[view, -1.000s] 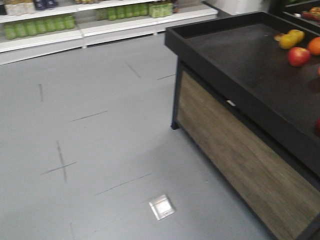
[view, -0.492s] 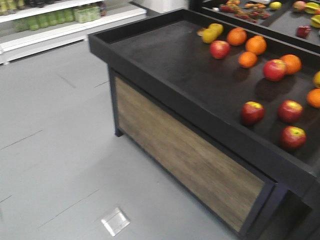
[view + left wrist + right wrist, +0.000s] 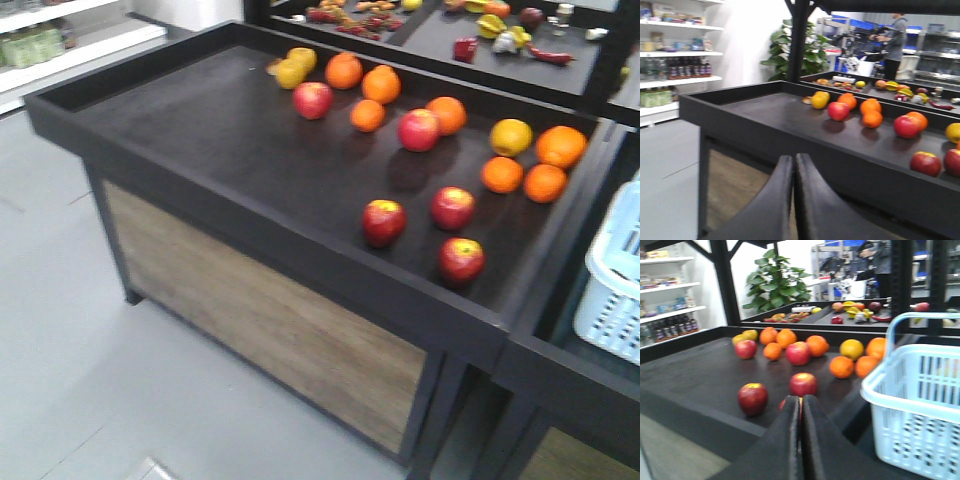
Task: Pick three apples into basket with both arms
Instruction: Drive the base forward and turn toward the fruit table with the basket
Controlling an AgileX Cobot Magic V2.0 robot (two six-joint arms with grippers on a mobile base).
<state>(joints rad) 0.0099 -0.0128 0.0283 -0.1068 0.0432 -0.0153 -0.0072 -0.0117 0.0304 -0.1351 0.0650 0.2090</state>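
- On the black surface (image 3: 200,120), near its front edge: three red apples (image 3: 384,221) in a loose cluster, none touching.
- Farther back: two more apples among the oranges (image 3: 381,84).
- Just past the surface's right edge: the pale basket (image 3: 615,290), apart from the fruit.
- Low in the left wrist view: left gripper (image 3: 793,161), jaws pressed together, nothing held.
- Facing the front apples: right gripper (image 3: 801,400), jaws closed, empty.

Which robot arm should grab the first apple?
Probably right: the right gripper points straight at near apples, with the basket beside it. The left gripper has apples farther off sideways.
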